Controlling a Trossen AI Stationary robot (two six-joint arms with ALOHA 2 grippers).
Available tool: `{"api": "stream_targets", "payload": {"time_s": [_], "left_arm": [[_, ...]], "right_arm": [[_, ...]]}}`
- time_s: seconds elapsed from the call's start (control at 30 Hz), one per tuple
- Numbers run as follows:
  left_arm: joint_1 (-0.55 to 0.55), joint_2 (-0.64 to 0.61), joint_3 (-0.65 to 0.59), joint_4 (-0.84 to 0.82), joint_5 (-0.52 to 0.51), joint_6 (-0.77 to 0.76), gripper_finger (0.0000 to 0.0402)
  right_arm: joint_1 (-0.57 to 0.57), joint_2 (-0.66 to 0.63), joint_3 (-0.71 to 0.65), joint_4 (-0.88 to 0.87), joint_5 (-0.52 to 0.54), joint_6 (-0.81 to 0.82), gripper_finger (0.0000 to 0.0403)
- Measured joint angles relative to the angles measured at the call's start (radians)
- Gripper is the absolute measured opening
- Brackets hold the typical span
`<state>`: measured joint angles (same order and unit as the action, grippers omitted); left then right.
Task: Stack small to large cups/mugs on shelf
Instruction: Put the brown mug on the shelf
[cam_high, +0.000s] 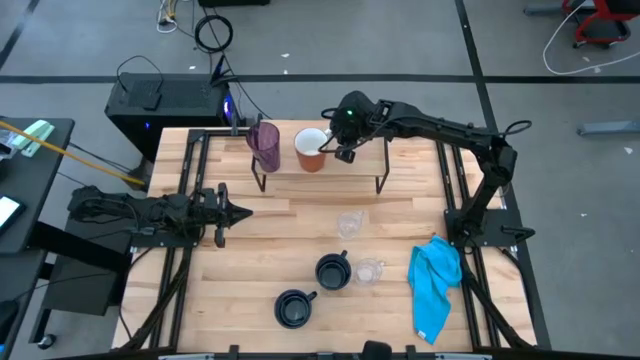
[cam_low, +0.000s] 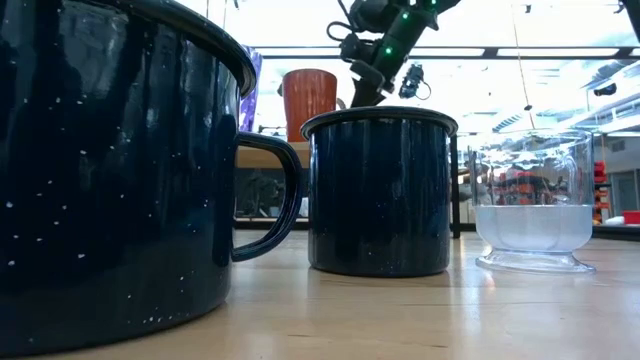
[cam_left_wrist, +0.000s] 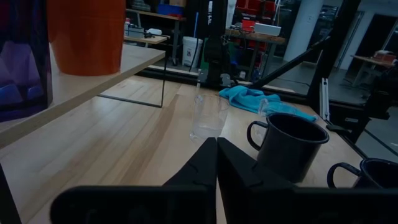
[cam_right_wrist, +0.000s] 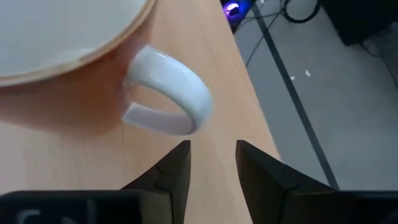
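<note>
tumbler (cam_high: 265, 143) and orange mug (cam_high: 311, 149) stand on the shelf (cam_high: 360, 160) at upper centre; right tool (cam_high: 344, 152), fingers apart and empty, hovers beside the mug's handle. two navy mugs (cam_high: 332, 271) and two glasses (cam_high: 349, 223) wait on the bench (cam_high: 260, 250). left tool (cam_high: 235, 211), pressed together, idles centre left.

no readable text anywhere, checked all four views. dark navy mugs (cam_low: 378, 190) plain, just white speckles, no logo. orange-brown mug (cam_right_wrist: 74, 68) blank, handle blank too. purple tumbler (cam_high: 265, 145) no print. clear glass (cam_low: 532, 205) unmarked. blue cloth (cam_high: 434, 283) no tag showing. shelf (cam_high: 320, 165) bare wood, no sticker. boxes and bins in room behind table too blurry to read. black box (cam_high: 165, 100) on floor shows small blue light, no legible label.
</note>
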<state>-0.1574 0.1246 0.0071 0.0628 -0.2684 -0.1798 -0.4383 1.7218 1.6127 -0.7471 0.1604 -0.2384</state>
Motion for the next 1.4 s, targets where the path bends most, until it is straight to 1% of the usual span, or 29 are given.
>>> {"api": "stream_targets", "payload": {"time_s": [0.2, 0.37, 0.47, 0.73, 1.03, 1.13, 1.27, 1.4], "left_arm": [[0.0, 0.0, 0.0, 0.0, 0.0, 0.004, 0.0012], [0.0, 0.0, 0.0, 0.0, 0.0, 0.004, 0.0021], [0.0, 0.0, 0.0, 0.0, 0.0, 0.003, 0.002], [0.0, 0.0, 0.0, 0.0, 0.0, 0.005, 0.0011], [0.0, 0.0, 0.0, 0.002, 0.0, 0.006, 0.0022], [0.0, 0.0, 0.0, 0.001, 0.0, 0.004, 0.0018], [0.0, 0.0, 0.0, 0.001, 0.0, 0.008, 0.0012], [0.0, 0.0, 0.0, 0.002, 0.0, 0.007, 0.0017]], "right_arm": [[-0.005, 0.007, 0.001, -0.005, 0.02, 0.002, 0.0122], [-0.004, 0.007, 0.001, 0.049, 0.036, 0.003, 0.0114], [-0.004, 0.007, 0.001, 0.074, 0.042, 0.003, 0.011], [-0.004, 0.007, 0.001, 0.109, 0.043, 0.023, 0.0109], [-0.004, 0.007, 0.001, 0.192, 0.043, 0.032, 0.0109], [-0.004, 0.007, 0.001, 0.138, 0.086, 0.034, 0.0109], [-0.014, 0.005, 0.001, 0.047, 0.083, 0.081, 0.0109], [0.007, 0.02, 0.0, 0.044, 0.08, 0.083, 0.0109]]}}
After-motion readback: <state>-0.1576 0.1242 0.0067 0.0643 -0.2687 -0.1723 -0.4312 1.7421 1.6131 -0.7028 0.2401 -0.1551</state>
